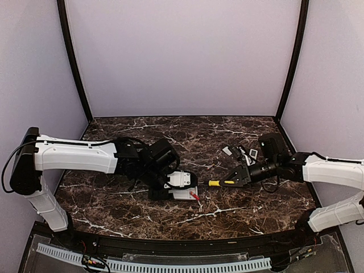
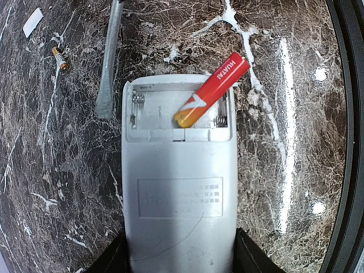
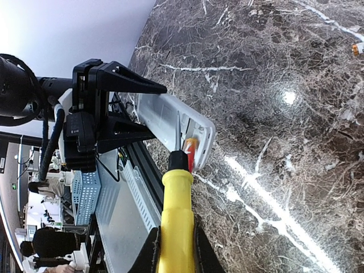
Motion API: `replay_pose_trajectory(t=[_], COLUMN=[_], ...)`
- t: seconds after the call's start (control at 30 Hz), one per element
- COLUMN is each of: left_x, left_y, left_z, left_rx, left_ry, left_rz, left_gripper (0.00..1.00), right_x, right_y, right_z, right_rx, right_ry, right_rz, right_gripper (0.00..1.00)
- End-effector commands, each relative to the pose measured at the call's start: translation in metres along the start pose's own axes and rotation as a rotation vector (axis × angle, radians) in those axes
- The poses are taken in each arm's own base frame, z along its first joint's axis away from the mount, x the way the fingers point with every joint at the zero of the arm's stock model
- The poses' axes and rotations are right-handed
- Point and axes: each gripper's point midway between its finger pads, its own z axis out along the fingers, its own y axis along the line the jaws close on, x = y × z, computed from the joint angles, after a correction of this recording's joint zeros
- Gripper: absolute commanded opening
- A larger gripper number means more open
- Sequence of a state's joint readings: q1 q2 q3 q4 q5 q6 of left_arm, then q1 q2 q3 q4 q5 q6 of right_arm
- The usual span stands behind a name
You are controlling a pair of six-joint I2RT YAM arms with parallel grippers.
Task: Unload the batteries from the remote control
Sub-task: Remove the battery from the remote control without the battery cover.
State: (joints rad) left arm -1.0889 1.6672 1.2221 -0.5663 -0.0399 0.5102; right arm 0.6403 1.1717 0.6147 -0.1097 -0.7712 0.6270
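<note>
While one red battery [image 2: 211, 91] marked HUATAI leans out of the open compartment, its yellow end inside and its other end over the rim, the remote [image 2: 179, 193] lies back-up, grasped by the left gripper [image 2: 179, 259]. Just beside the remote is the blade of a screwdriver [image 3: 176, 210] — the right gripper [image 3: 176, 244] is clenched on its yellow handle. A second battery [image 2: 60, 58] lies apart on the table [image 2: 296, 170], near a white cover [image 2: 32, 21].
</note>
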Motion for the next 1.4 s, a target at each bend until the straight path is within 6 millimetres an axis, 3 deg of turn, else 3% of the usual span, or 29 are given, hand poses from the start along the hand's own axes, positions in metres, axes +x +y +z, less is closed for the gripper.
replay_pose_trajectory(t=[0.0, 0.13, 0.23, 0.37, 0.63, 0.8, 1.0, 1.1, 1.23, 1.37], left_x=[-0.006, -0.002, 0.011, 0.027, 0.034, 0.041, 0.031, 0.025, 0.039, 0.045], left_y=[0.003, 0.009, 0.027, 0.049, 0.075, 0.095, 0.102, 0.093, 0.086, 0.080], left_z=[-0.014, -0.010, -0.003, 0.010, 0.025, 0.025, 0.019, 0.018, 0.026, 0.026], left_rx=[0.042, 0.046, -0.057, -0.210, -0.339, -0.475, -0.553, -0.536, -0.523, -0.434], left_ry=[-0.052, -0.035, 0.037, 0.139, 0.278, 0.375, 0.393, 0.375, 0.408, 0.381], left_rz=[-0.061, -0.109, -0.113, -0.057, -0.008, 0.051, 0.132, 0.145, 0.143, -0.016], left_gripper=[0.35, 0.36, 0.36, 0.36, 0.35, 0.35, 0.35, 0.36, 0.36, 0.36], right_x=[-0.011, 0.000, 0.004, 0.001, -0.006, -0.006, -0.005, -0.006, -0.008, -0.014], right_y=[0.003, -0.005, -0.007, -0.010, -0.012, -0.013, -0.014, -0.013, -0.013, -0.010], right_z=[-0.006, -0.011, -0.015, -0.017, -0.018, -0.020, -0.022, -0.022, -0.023, -0.031], right_rx=[0.026, 0.077, 0.096, 0.114, 0.141, 0.149, 0.155, 0.151, 0.160, 0.185], right_ry=[-0.045, -0.022, -0.027, -0.058, -0.086, -0.098, -0.106, -0.106, -0.114, -0.159], right_rz=[-0.031, -0.024, -0.021, -0.021, -0.028, -0.028, -0.025, -0.029, -0.031, -0.037], right_gripper=[0.00, 0.00, 0.00, 0.00, 0.00, 0.00, 0.00, 0.00, 0.00, 0.00])
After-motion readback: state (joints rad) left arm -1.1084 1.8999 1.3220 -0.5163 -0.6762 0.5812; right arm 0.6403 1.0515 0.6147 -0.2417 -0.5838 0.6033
